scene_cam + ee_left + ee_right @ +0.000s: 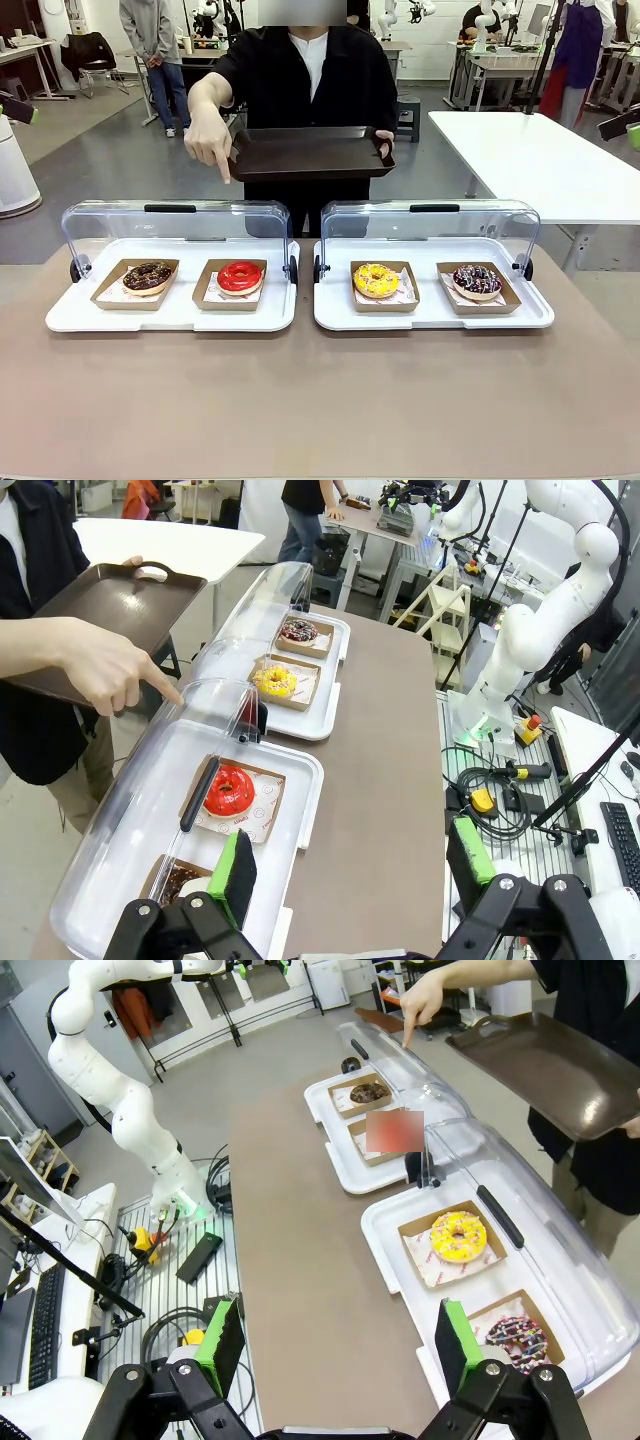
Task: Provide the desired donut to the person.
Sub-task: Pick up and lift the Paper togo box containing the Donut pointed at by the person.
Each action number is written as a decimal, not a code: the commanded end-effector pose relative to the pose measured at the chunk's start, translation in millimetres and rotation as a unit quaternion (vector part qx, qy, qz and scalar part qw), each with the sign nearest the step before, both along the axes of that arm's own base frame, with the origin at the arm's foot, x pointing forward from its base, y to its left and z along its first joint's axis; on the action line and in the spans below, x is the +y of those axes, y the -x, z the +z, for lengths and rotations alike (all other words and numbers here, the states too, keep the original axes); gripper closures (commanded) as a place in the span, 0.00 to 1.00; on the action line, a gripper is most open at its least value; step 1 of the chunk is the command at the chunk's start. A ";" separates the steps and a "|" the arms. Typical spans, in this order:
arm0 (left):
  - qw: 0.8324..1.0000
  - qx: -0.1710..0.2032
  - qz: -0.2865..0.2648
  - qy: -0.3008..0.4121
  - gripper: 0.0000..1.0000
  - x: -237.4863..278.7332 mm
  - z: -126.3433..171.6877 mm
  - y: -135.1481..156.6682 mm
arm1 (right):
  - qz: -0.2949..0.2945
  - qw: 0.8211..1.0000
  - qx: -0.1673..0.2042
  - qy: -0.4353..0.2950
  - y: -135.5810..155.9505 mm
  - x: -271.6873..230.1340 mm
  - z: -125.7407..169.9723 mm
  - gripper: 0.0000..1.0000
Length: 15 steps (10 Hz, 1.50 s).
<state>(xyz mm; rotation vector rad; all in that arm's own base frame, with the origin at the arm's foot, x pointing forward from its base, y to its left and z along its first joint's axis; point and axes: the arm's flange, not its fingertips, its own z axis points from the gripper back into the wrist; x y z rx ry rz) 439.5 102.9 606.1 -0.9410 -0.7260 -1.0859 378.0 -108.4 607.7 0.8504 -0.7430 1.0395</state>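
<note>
1. Front view: person (305, 75) is pointing a hand (208, 130) down toward the red donut (240, 276). I'm judging this as the choosing step, with red as the pick.
2. Left gripper (352, 865) and right gripper (340, 1345) are both gaping wide, holding nothing.
3. Next I'm needing a reach into the left case (70, 315), lifting red by its card tray (205, 298).
4. Left case is holding a chocolate donut (148, 276) and the red donut. Right case (335, 318) is holding a yellow donut (376, 280) and a sprinkled donut (477, 281). Person's tray (310, 155) is sitting empty.
</note>
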 end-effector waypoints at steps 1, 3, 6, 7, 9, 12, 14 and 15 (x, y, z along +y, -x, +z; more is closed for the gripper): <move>1.000 -0.004 0.001 0.010 0.00 0.2 1.7 -0.6 | 0.004 1.000 -0.003 -0.004 1.0 0.6 1.6 0.00; 0.999 -0.015 -0.029 -0.034 0.00 -16.4 8.7 4.1 | 0.004 1.000 -0.003 -0.004 1.0 0.6 1.6 0.00; 0.974 -0.067 -0.132 -0.174 0.00 -89.5 27.4 19.7 | 0.004 1.000 -0.003 -0.004 1.0 0.6 1.6 0.00; 0.961 -0.072 -0.160 -0.212 0.00 -116.1 26.5 23.0 | 0.004 1.000 -0.003 -0.004 1.0 0.6 1.6 0.00; 0.928 -0.087 -0.201 -0.302 0.00 -169.7 2.8 27.7 | 0.004 1.000 -0.003 -0.004 1.0 0.6 1.6 0.00; 0.878 -0.102 -0.236 -0.403 0.00 -234.8 -55.9 19.2 | 0.004 1.000 -0.003 -0.004 1.0 0.6 1.6 0.00; 0.856 -0.119 -0.232 -0.445 0.00 -261.2 -91.8 13.1 | 0.004 1.000 -0.003 -0.004 1.0 0.6 1.6 0.00; 0.843 -0.138 -0.224 -0.469 0.00 -271.6 -114.4 9.5 | 0.004 1.000 -0.003 -0.004 1.0 0.6 1.6 0.00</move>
